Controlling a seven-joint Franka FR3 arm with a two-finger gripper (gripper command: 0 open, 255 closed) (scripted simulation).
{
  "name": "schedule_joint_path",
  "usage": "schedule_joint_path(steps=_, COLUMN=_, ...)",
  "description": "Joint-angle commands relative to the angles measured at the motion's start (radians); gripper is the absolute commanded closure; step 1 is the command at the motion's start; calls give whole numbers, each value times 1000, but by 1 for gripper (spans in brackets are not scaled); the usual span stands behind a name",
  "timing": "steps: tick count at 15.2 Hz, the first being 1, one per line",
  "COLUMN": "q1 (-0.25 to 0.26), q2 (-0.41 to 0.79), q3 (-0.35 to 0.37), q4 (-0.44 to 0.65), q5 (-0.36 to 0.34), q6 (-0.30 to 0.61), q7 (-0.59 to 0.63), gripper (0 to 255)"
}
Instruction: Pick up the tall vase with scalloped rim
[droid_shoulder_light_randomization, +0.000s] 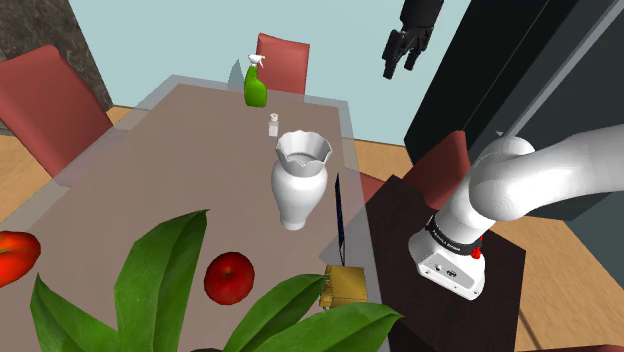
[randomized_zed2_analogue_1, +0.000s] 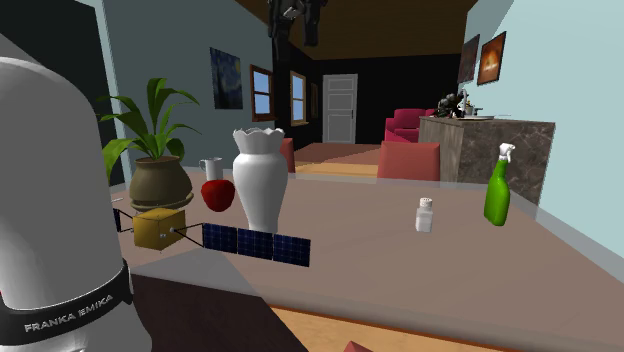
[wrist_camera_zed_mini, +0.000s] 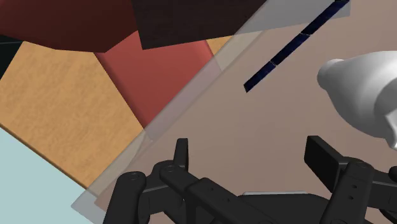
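A tall white vase with a scalloped rim (droid_shoulder_light_randomization: 299, 180) stands upright on the brown table (droid_shoulder_light_randomization: 150, 170), near its edge on the shoulder view's right. It also appears in the second exterior view (randomized_zed2_analogue_1: 259, 177) and beside the fingers in the wrist view (wrist_camera_zed_mini: 366, 95). My black gripper (droid_shoulder_light_randomization: 403, 50) hangs high above the table, well clear of the vase, up and to the shoulder view's right of it. In the wrist view the gripper (wrist_camera_zed_mini: 251, 156) is open, its fingers apart with nothing between them.
A green spray bottle (droid_shoulder_light_randomization: 255, 82) and a small white shaker (droid_shoulder_light_randomization: 272, 124) stand farther along the table. A red apple (droid_shoulder_light_randomization: 229, 277), a leafy plant (droid_shoulder_light_randomization: 170, 290), and a gold model satellite (droid_shoulder_light_randomization: 344, 285) with dark blue panels sit near the vase. Red chairs (droid_shoulder_light_randomization: 283, 62) surround the table.
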Motion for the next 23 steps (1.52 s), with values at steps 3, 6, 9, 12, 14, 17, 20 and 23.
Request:
schedule_joint_path(steps=3, q1=17, q2=20, q3=47, q4=-7, q5=18, q6=13, q7=45, gripper=0)
schedule_joint_path(steps=6, q1=43, q2=61, q3=116, q4=-8, q5=45, q6=33, q7=113, gripper=0)
schedule_joint_path(steps=9, q1=66, q2=113, q3=184, q4=0, q5=68, q6=54, q7=180, gripper=0)
schedule_joint_path(steps=12, q1=88, q2=175, q3=251, q4=19, q5=85, q6=75, q7=248, gripper=0)
schedule_joint_path(steps=14, q1=101, q2=223, q3=295, q4=37, q5=94, q6=88, q7=293, gripper=0)
schedule_joint_path(steps=17, q1=117, q2=302, q3=360, q4=72, q5=99, q6=107, q7=363, gripper=0)
schedule_joint_path(steps=20, q1=131, q2=391, q3=423, q4=117, q5=94, q6=122, q7=435, gripper=0)
schedule_joint_path(steps=23, q1=145, q2=491, q3=483, q4=172, q5=77, q6=133, q7=511, gripper=0)
